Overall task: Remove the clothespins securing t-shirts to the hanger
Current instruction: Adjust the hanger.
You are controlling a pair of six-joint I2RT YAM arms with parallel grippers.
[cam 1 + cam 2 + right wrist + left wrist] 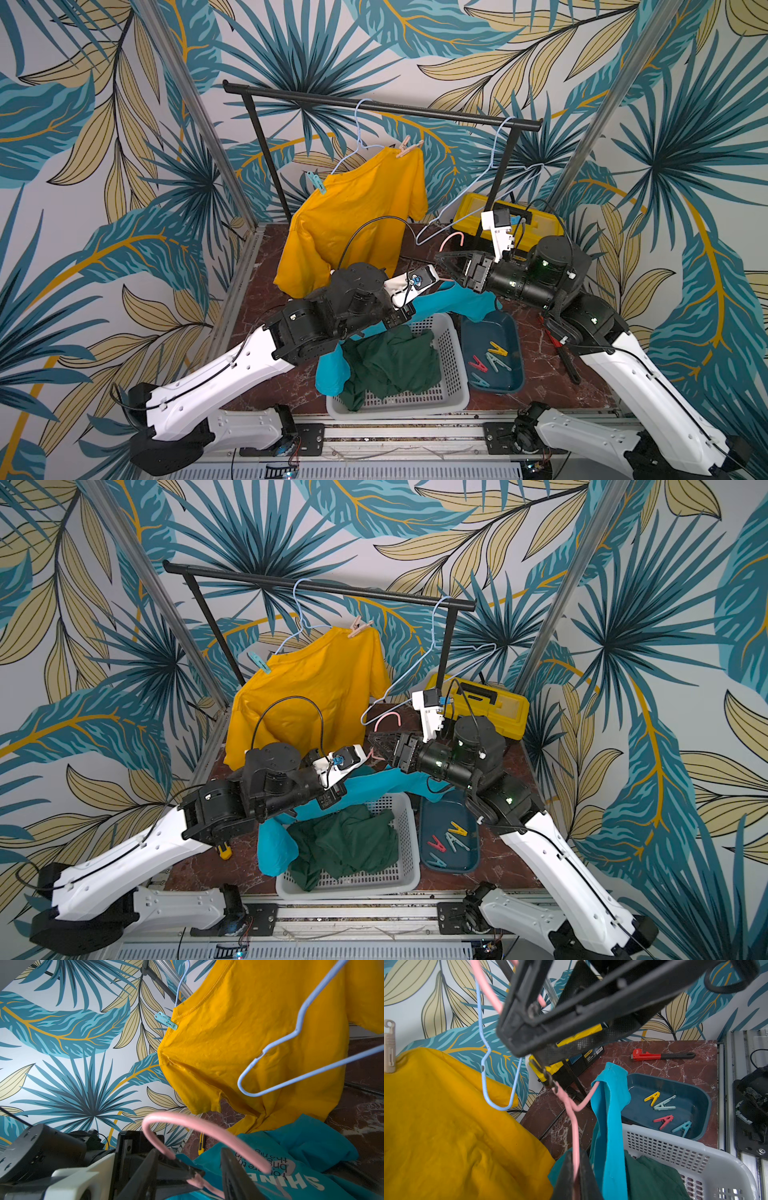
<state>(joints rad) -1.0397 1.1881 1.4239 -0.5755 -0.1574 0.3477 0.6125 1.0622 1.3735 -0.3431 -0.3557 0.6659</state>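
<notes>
Four clothespins [490, 363] already lie in the tray [505, 332]. We count two left, a teal pin [316, 182] and a tan pin [408, 147], both on the yellow shirt [357, 216] hanging from the rail [374, 106]. The green shirt [390, 365] is in the basket [453, 353]. Our left gripper [576, 1159] pinches the pink hanger [574, 1126] carrying the turquoise shirt [449, 301]. Our right gripper [442, 262] stands spread around its neck.

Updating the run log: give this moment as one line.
left tool: shut on pink hanger | right tool: open around it | yellow t-shirt: teal clothespin, tan clothespin on | tray: four clothespins
</notes>
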